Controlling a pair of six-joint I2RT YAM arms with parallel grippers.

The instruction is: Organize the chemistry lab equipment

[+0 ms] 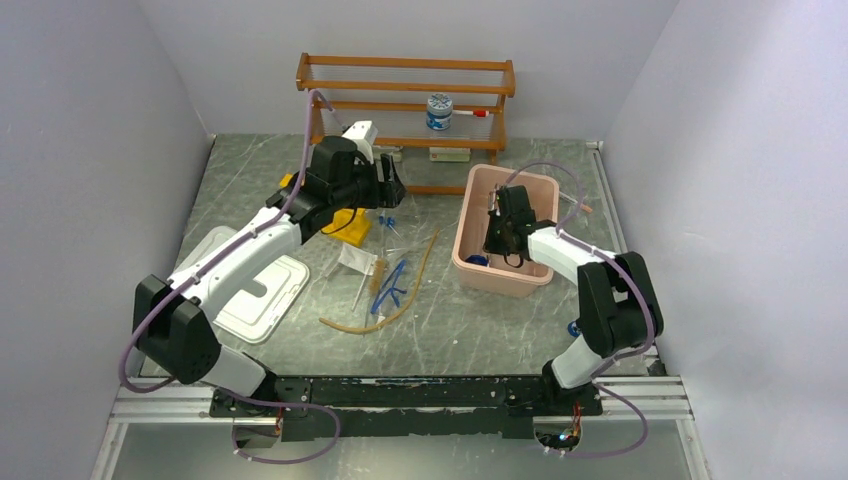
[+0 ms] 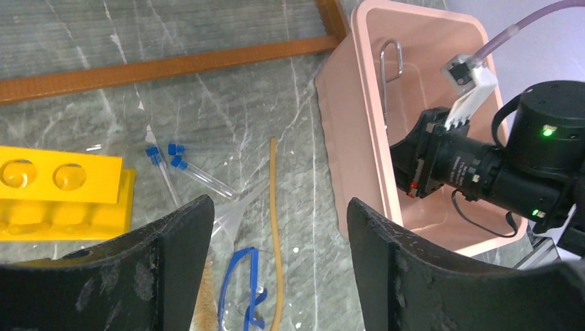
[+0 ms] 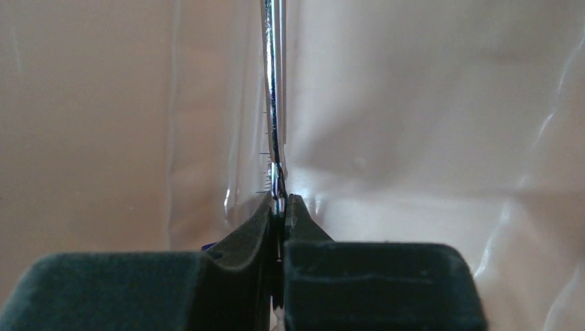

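Grey marbled counter (image 1: 450,330), closed in by pale walls. Found right gripper (image 3: 279,203) down inside pink bin (image 3: 103,103), jaws pinched tight on thin metal tool (image 3: 274,103), with its shiny strip running straight up from the pads in front of the bin's inner wall. Saw from left wrist view the tool's looped wire end (image 2: 391,58) standing inside the bin, close to one wall. Could not make out a small blue item beside the pads.

Found left gripper (image 2: 279,214) raised above the counter left of the bin, jaws spread wide and holding nothing. Noted directly below the gap tan rubber hose (image 2: 274,207) lying lengthwise, with clear funnel (image 2: 231,214) just beside it and blue-framed glasses (image 2: 238,289) close to the hose near the lower edge. Picked out bristle brush (image 2: 203,310) beside the glasses. Counted three blue-capped tubes (image 2: 183,165) flat on the counter, between the hose and yellow rack (image 2: 62,176). Saw the rack's holes unfilled.

Farther out, noted white lid (image 1: 262,300) near the left arm, wooden shelf (image 1: 405,90) at the back wall and white-lidded jar (image 1: 438,112) on one of its tiers
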